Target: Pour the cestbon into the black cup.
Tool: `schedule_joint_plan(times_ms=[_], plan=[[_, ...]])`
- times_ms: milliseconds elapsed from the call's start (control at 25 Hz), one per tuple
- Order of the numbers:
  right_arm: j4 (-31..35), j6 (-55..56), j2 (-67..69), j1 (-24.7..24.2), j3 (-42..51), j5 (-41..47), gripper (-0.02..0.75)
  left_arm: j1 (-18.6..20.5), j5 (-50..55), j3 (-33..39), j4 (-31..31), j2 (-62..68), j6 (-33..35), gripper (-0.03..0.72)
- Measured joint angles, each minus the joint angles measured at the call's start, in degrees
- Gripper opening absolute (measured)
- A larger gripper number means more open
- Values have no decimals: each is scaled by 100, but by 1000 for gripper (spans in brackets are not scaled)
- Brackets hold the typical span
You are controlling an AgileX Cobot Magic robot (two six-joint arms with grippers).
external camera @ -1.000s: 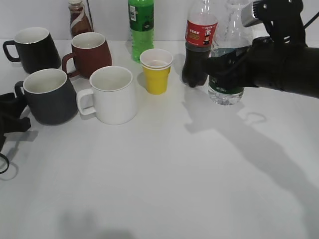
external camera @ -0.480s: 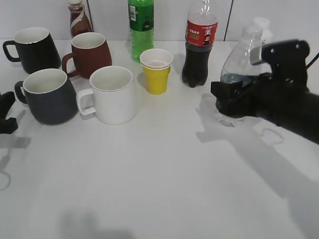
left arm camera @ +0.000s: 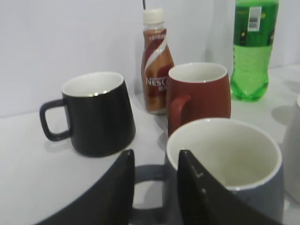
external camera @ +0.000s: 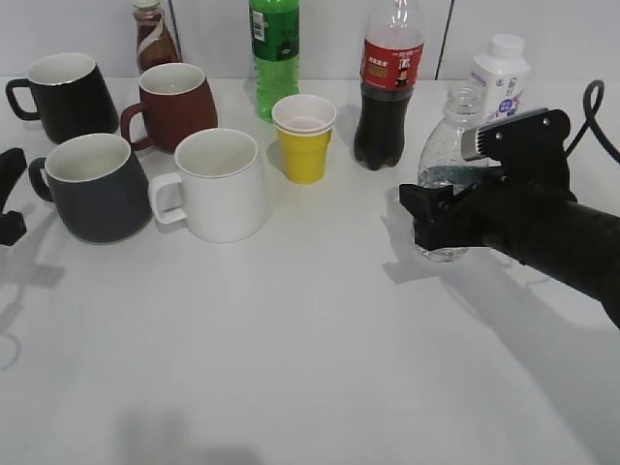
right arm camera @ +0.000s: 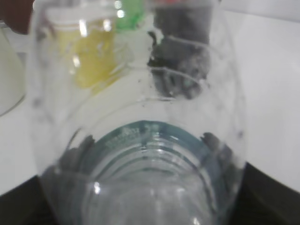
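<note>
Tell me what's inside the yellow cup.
A second paper cup is nested inside the yellow cup; its white rim shows just within the outer rim. Anything at the bottom is hidden from this angle.

The exterior view looks down at a slant from the front across the white desk (external camera: 291, 368) toward the back wall, taking in the whole row of mugs and bottles. The left wrist view sits low, near object height, close behind the matte charcoal-grey mug (left arm camera: 234, 173) (external camera: 97, 189), facing the same back row. The right wrist view is pressed right against the clear ribbed plastic water bottle (right arm camera: 136, 140) (external camera: 448, 184), seeing the yellow paper cup (right arm camera: 96, 56) (external camera: 304, 139) through it.
</note>
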Motion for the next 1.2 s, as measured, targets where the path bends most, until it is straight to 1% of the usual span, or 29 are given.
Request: schedule_joint_plan(times_ms=[240, 440, 600, 680, 800, 880, 920, 1000, 1040, 1120, 1200], plan=[[75, -68, 0, 0, 0, -16, 537, 0, 60, 0, 7, -296, 0, 241], [107, -88, 0, 0, 0, -178, 582, 0, 435, 5, 40, -636, 0, 241], [114, -89, -128, 0, 0, -301, 594, 0, 724, 5, 220, -1110, -6, 241], [119, -107, -341, -1, 0, -287, 596, 0, 1160, 5, 220, -1438, -169, 241], [138, -176, -905, -1, -6, -80, 597, 0, 1881, -70, 231, -2060, -677, 241], [144, -183, -1467, -1, -63, 431, 597, 0, 2611, -271, 438, -2616, -989, 241], [144, -188, -1734, -1, -106, 744, 597, 0, 3138, -411, 627, -2879, -1230, 241], [126, -187, -2389, -1, -266, 1629, 597, -11, 4314, -700, 1035, -3534, -1819, 244], [65, -187, -2655, -1, -364, 2099, 597, -45, 4784, -856, 1134, -3871, -2101, 249], [-68, -190, -3254, -1, -547, 2912, 597, -167, 5807, -1079, 1201, -4551, -2363, 283], [-209, -201, -3767, -1, -676, 3561, 597, -442, 6625, -1271, 1098, -5290, -2458, 347]])
